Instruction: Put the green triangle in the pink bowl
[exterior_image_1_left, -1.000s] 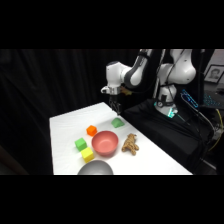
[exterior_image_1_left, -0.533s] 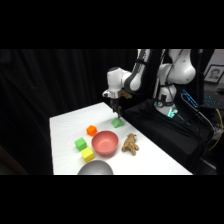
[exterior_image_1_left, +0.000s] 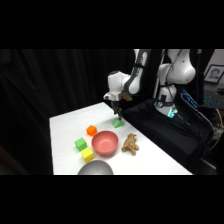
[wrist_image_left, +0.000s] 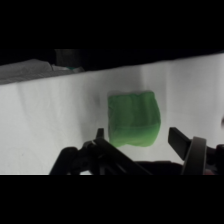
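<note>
Hovering directly above the green triangle, the gripper has its two fingers spread apart, one showing on each side of the block in the wrist view and neither touching it. Nothing is held. The block lies flat on the white table, between the fingers and just beyond their tips, so the coming move looks like a straight descent rather than any sideways correction (judgement from the wrist view only).

Long axis: cannot tell. From above the block reads as a roughly square green patch, and its wedge shape does not show.

Position relative to the pink bowl: in the side view the green triangle sits beyond the bowl, toward the arm's base, near the table's far edge. The gripper hangs just over it.

Around the bowl: an orange block just beside its far-left rim, a lime-green cube and a yellow block to its left, a tan lumpy object to its right, a grey bowl at its near side.

Room: the table between triangle and bowl is bare, so the carry path appears open. The bowl is wide and shallow, an easy target.
</note>
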